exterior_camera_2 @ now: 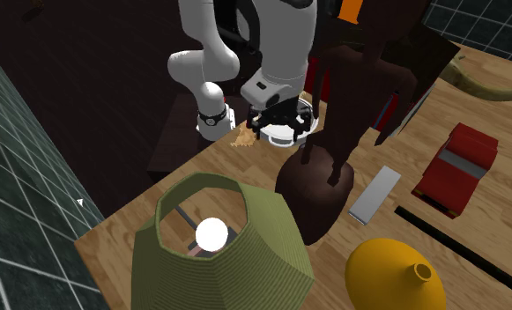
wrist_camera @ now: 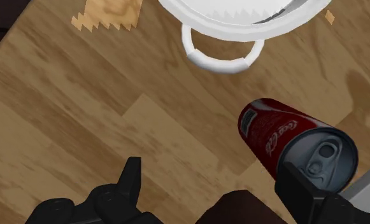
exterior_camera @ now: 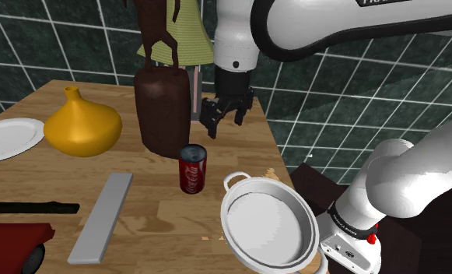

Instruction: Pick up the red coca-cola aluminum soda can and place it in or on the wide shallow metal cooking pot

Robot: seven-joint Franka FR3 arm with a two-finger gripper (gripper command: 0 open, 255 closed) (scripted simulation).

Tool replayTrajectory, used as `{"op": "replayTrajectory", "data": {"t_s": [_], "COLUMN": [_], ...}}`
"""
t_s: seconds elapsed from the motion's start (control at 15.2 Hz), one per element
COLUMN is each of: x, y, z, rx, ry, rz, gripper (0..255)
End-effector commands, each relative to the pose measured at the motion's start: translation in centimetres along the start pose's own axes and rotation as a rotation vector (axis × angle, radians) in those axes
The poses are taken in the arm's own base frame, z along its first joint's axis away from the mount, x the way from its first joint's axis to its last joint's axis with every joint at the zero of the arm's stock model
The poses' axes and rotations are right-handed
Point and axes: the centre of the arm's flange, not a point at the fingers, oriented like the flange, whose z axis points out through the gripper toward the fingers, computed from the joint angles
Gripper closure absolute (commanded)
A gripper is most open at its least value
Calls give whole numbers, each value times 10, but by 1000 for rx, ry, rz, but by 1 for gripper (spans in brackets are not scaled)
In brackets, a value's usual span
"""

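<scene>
The red Coca-Cola can [exterior_camera: 192,169] stands upright on the wooden table [exterior_camera: 146,226], just in front of a tall dark brown figure sculpture. The wide shallow pot [exterior_camera: 267,222], drawn white with two loop handles, sits at the table's near corner, to the shoulder view's right of the can. My gripper [exterior_camera: 226,117] hangs open above the table, behind and above the can, with nothing in it. In the wrist view the can [wrist_camera: 291,140] lies beside one finger [wrist_camera: 298,188], outside the gap. The pot's handle [wrist_camera: 221,57] shows beyond the gripper [wrist_camera: 213,181].
A yellow gourd-shaped vase [exterior_camera: 82,124], a white plate [exterior_camera: 10,136], a flat grey bar [exterior_camera: 102,216] and a red toy car [exterior_camera: 14,245] occupy the shoulder view's left. A green-shaded lamp [exterior_camera_2: 218,247] stands at the back. The table edge runs close by the pot.
</scene>
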Motion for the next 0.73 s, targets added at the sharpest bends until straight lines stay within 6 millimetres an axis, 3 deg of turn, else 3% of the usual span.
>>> {"op": "replayTrajectory", "data": {"t_s": [0.0,0.33,0.66], "x": [5,17,17], "y": [-29,-92,-93], "z": [3,12,33], "rx": [4,8,8], "ry": [2,8,8], "rz": [-8,-27,-28], "gripper": [0,0,0]}}
